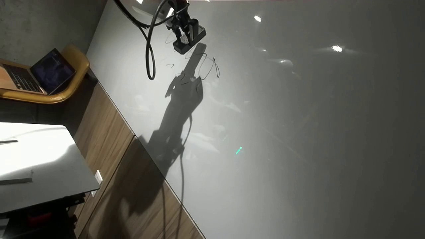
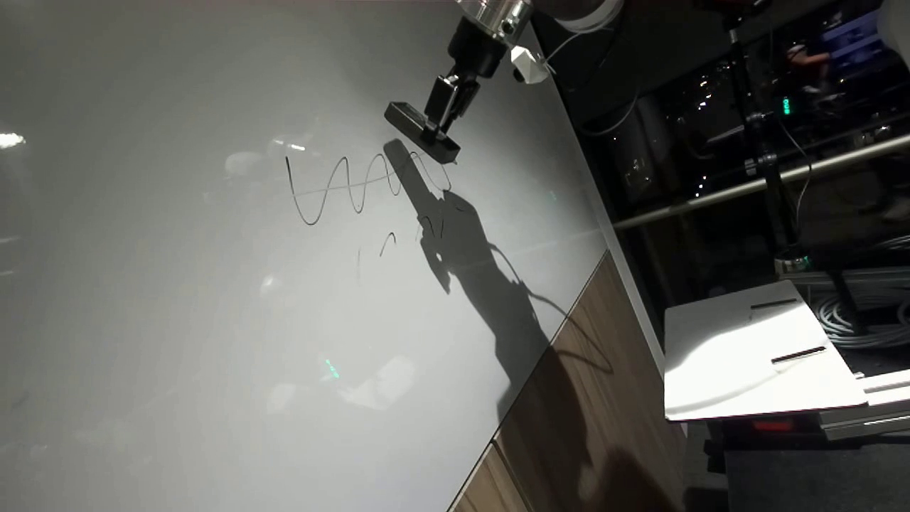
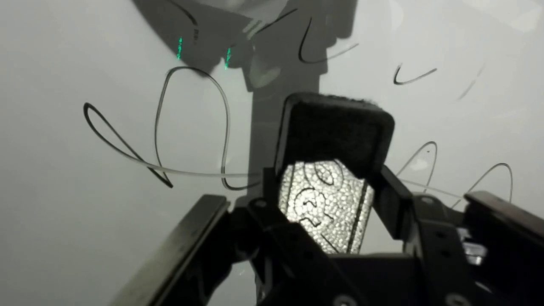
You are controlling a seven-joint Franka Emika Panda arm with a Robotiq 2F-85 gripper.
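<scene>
Gripping the black eraser [image 2: 411, 126]; it lies between 2 fingers [image 3: 393, 205] (ends protruding).

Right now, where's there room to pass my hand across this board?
Probably the bare whiteboard bordered by pen strokes, the long shadow and the wood panels. It's crowded near the wavy line, where fingers grip a black eraser.
</scene>
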